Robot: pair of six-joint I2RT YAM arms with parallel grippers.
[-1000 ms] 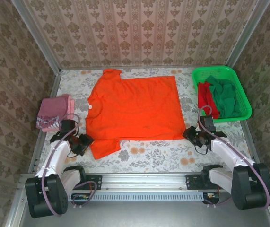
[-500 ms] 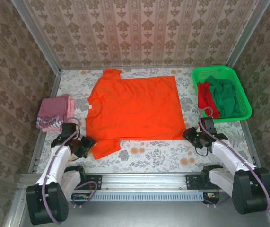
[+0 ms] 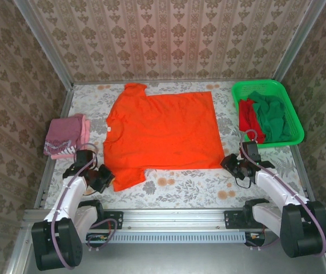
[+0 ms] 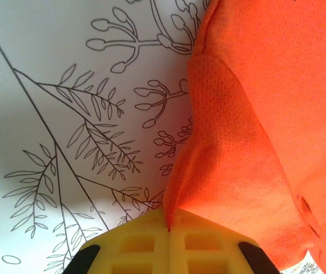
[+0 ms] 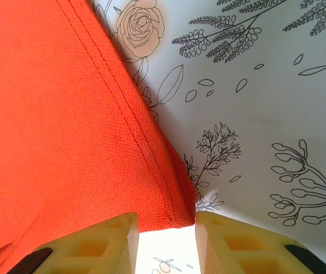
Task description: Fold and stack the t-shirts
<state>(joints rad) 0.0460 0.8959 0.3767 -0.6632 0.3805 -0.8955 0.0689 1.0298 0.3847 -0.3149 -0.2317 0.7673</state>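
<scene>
Orange t-shirt (image 3: 163, 128): low left fingers (image 4: 134, 245) pinch its sleeve; low right fingers (image 5: 103, 242) gape astride its hem corner.

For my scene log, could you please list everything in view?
orange t-shirt: one, bright orange, spread flat mid-table
folded t-shirts: two, mauve on top of pink, left table edge
red t-shirt: one, red, in the basket
green t-shirt: one, dark green, in the basket
basket: one, bright green, far right corner
table: one, white floral, under everything
left tool: one, yellow, shut on the orange t-shirt's sleeve
right tool: one, yellow, open at the orange t-shirt's corner
</scene>
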